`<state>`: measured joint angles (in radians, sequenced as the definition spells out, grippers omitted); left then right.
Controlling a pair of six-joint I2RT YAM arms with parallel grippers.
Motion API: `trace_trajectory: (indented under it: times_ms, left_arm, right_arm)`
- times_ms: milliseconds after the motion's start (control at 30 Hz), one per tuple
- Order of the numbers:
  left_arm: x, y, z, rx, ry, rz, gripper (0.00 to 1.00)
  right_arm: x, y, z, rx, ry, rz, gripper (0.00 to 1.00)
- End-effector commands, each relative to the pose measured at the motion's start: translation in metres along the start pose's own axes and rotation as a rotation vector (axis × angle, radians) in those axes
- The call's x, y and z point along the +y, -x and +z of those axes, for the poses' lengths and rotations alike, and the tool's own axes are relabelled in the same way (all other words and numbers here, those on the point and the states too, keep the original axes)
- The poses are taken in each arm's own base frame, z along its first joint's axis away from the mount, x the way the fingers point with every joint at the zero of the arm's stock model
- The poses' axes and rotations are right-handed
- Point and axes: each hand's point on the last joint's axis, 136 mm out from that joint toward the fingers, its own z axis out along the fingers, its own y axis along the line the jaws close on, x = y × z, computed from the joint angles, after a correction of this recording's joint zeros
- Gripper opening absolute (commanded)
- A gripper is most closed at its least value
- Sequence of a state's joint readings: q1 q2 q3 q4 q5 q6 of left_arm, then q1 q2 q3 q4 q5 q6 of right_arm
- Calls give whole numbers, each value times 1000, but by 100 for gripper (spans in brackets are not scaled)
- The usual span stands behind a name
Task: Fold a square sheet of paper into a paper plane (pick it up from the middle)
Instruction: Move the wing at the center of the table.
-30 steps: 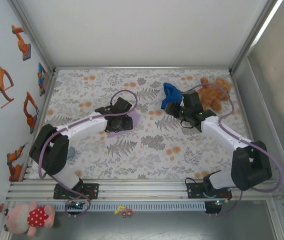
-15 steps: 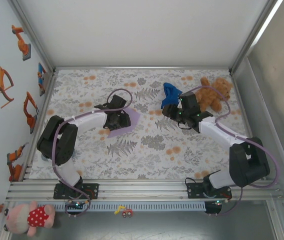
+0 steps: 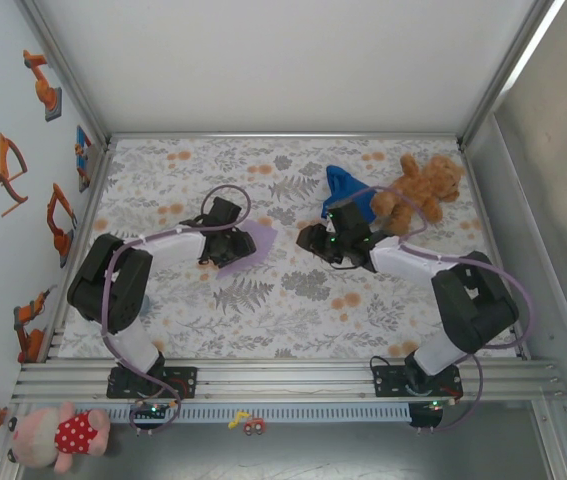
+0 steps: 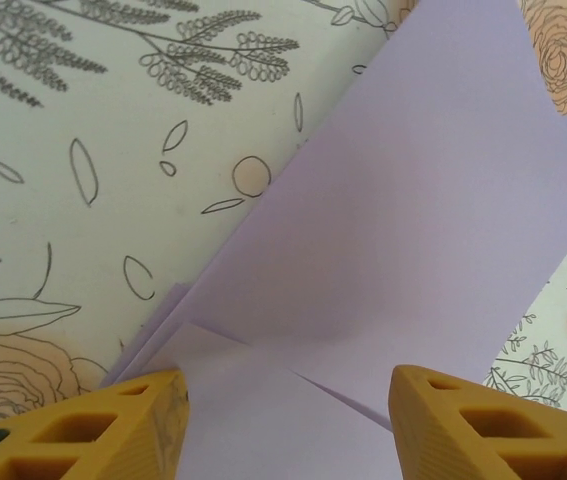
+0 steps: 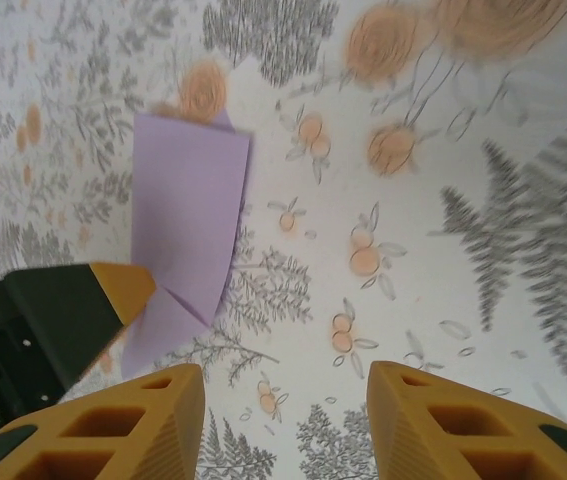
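- The paper (image 3: 248, 243) lies on the desk (image 3: 293, 300), left of the middle. It is lavender and already folded rather than a flat square.
- In my left wrist view the paper (image 4: 403, 250) shows stacked layers. Several edges fan out at its lower left and a creased flap crosses near my fingertips.
- In my right wrist view the paper (image 5: 185, 215) reads as a tall folded shape with a slanted flap at its near end, lying flat.
- My left end effector (image 3: 221, 243) is low over the left part of the paper. Its jaws stand moderately apart.
- Seen from the left wrist, the left end effector (image 4: 283, 400) has the paper running between and beneath its yellow fingers (image 4: 133, 420). I cannot tell whether the tips press on the sheet, and nothing is pinched.
- My right end effector (image 3: 315, 240) is to the right of the paper and apart from it, pointing towards it.
- From the right wrist, the right end effector (image 5: 285, 385) has its jaws moderately apart, with bare floral desk (image 5: 443, 260) between them.
- That view also shows one finger of my left end effector (image 5: 83, 300), its yellow tip at the paper's near edge.
- A blue cloth (image 3: 341, 185) lies just behind my right arm, with a teddy (image 3: 418, 190) just beside it towards the far right corner.
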<state>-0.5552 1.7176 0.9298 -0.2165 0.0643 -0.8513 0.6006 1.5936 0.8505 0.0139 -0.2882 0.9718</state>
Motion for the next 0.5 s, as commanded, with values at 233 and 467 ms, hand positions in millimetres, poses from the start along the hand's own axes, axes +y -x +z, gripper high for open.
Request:
trace_trajectory:
  times_ms: [233,467]
  left_arm:
    - [10,-38,11,141,-83,-167,50]
    - [9,-40,11,147,-96,-179,46]
  right_arm:
    - [30,-46,50,111,48,81,41]
    - [36,-48,68,116,52,110,35]
